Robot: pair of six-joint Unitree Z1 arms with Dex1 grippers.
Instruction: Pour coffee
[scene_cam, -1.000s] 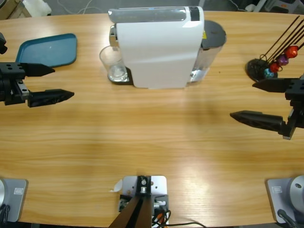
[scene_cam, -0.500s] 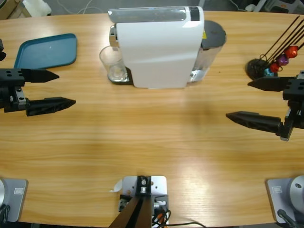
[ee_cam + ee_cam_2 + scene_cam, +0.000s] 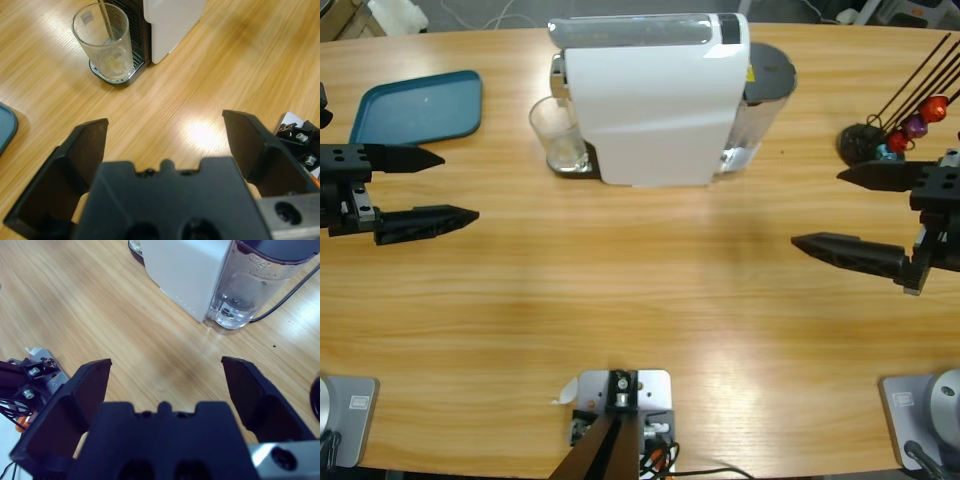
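A clear glass [image 3: 558,135] stands on the drip tray under the spout of the white coffee machine [image 3: 650,100]. In the left wrist view a thin line runs down into the glass [image 3: 105,45], and a shallow pale layer of coffee [image 3: 114,59] lies at its bottom. My left gripper [image 3: 455,186] hovers open over the table's left side, well short of the glass, with nothing between its jaws. My right gripper [image 3: 817,208] is open and empty at the right, pointing towards the machine [image 3: 185,270] and its clear water tank [image 3: 245,290].
A teal tray [image 3: 420,105] lies at the back left, just beyond the left gripper. A black stand with coloured capsules [image 3: 900,135] sits at the back right, close behind the right gripper. A dark cable [image 3: 285,300] runs behind the water tank.
The left gripper shifted slightly towards the front and right, then held still. The right gripper crept a little to the left. The glass and machine stayed put.
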